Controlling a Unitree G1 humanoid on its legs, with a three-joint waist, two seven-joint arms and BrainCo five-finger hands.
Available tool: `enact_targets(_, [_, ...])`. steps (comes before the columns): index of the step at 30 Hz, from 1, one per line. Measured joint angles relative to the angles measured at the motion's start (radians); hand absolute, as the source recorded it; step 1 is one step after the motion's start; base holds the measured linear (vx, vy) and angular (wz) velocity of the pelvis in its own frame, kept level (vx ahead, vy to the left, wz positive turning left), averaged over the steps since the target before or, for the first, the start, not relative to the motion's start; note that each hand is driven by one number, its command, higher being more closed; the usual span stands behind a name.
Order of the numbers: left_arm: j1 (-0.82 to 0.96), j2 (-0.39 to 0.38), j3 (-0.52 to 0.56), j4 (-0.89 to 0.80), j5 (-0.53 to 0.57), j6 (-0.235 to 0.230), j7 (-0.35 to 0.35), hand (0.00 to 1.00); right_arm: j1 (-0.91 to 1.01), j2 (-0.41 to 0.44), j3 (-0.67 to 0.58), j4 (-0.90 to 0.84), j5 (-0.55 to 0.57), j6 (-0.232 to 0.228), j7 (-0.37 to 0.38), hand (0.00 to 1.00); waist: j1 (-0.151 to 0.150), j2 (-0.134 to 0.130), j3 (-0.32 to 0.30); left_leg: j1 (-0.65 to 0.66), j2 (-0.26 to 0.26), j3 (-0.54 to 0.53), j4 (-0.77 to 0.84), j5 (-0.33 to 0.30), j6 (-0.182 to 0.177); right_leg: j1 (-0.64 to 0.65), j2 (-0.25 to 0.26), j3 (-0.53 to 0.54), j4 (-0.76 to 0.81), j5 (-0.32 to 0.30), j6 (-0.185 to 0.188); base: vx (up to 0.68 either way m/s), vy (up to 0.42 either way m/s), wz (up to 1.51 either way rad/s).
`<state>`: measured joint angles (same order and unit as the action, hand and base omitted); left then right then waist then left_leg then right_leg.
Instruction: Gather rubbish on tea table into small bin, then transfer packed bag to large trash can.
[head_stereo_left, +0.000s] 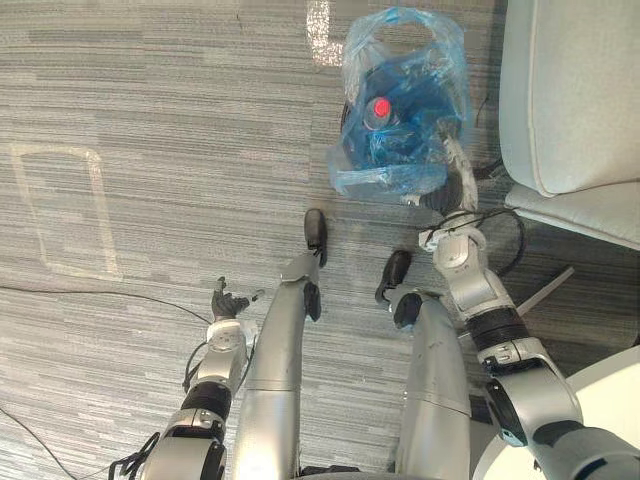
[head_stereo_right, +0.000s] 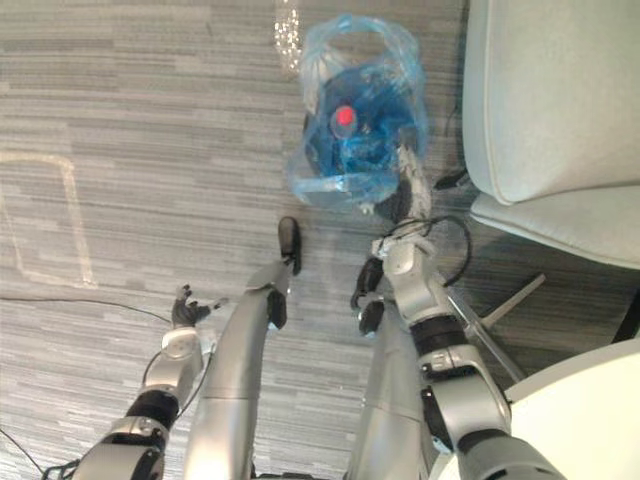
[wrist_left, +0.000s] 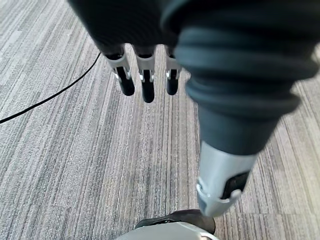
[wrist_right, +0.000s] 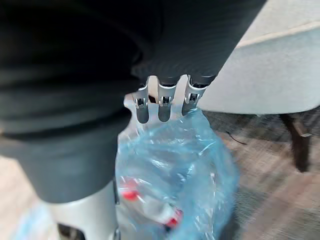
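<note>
bag: blue plastic bag (head_stereo_left: 400, 110), filled and loose at the top, out in front of me, with carpet floor (head_stereo_left: 150, 100) around it. I cannot tell how clear of the floor it is, if at all.
contents: a bottle with a red cap (head_stereo_left: 381, 107) shows through the plastic, with other dark rubbish I cannot make out.
right robot hand: my right robot hand (head_stereo_left: 459, 170) is at the bag's near right edge. In the right wrist view its fingers (wrist_right: 163, 107) are straight and spread at the bag's edge, not yet gripping it.
left robot hand: my left robot hand (head_stereo_left: 229, 303) is low at my left side, well apart from the bag. Its fingers (wrist_left: 146, 82) are straight and loosely spread, holding nothing.
surroundings: pale armchair (head_stereo_left: 570, 90) just right of the bag; white round surface (head_stereo_left: 590, 420) at my lower right; pale tape outline (head_stereo_left: 100, 200) on the floor to the left.
done (judgement): gathering appears finished, since the rubbish is bagged, though the bag is not yet in hand.
left (judgement): grip the bag, carry it to the large trash can and release it there.
risk (judgement): thin plastic could slip or tear once pinched.
</note>
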<state>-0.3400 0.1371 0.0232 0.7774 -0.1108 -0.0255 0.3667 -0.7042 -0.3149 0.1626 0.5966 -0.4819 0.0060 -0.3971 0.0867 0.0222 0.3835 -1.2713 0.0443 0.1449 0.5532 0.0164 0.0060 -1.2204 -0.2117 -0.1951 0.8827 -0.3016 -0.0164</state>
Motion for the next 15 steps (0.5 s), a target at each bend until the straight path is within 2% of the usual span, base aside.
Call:
enact_targets(9, [-0.001,-0.002,-0.013,-0.008,-0.023,-0.017,0.000,0.00,-0.106,0.037,0.033,0.174,-0.037,0.026,0.004,0.00,0.002,0.000,0.000,-0.004,-0.011,-0.020,-0.066,0.040,-0.016,-0.012,-0.001,-0.020,-0.014,-0.001,-0.002,-0.05,0.004,0.10])
enact_targets(10, [-0.001,-0.003,-0.013,-0.010,-0.031,-0.019,0.000,0.00,-0.115,0.039,0.042,0.184,-0.057,0.026,0.004,1.00,0.003,0.000,0.000,-0.006,-0.012,-0.020,-0.070,0.042,-0.019,-0.017,-0.001,-0.020,-0.013,-0.003,-0.005,-0.05,-0.006,0.05])
enact_targets(15, [-0.003,-0.004,-0.013,-0.023,-0.049,-0.035,0.000,0.00,-0.136,0.050,0.074,0.214,-0.071,0.039,0.007,1.00,0.003,0.000,0.000,-0.018,-0.013,-0.028,-0.080,0.047,-0.019,-0.031,-0.001,-0.024,-0.009,-0.005,-0.006,-0.06,-0.002,0.05])
